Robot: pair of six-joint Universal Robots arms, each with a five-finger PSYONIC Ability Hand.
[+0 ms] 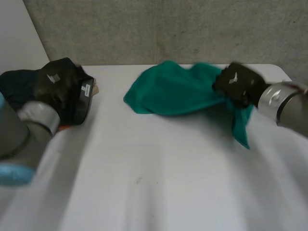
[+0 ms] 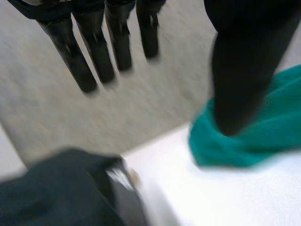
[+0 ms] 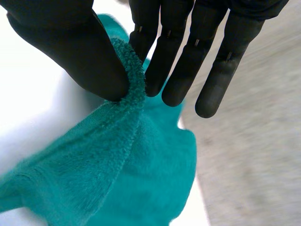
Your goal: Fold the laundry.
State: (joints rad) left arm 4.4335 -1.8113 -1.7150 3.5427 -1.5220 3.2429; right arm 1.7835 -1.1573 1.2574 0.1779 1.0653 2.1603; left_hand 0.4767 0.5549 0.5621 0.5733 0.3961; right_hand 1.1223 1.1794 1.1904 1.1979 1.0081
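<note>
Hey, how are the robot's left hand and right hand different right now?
The right hand pinches an edge of the green towel between thumb and fingers; the left hand holds nothing, its fingers straight. The right hand is at the towel's right end; the left hand is over the dark pile of clothes at the left edge of the table. Both are black.

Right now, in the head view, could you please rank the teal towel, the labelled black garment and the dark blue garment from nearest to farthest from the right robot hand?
1. The teal towel: pinched in the right robot hand.
2. The labelled black garment: well off to the left.
3. The dark blue garment: far left, beyond the left robot hand.
</note>
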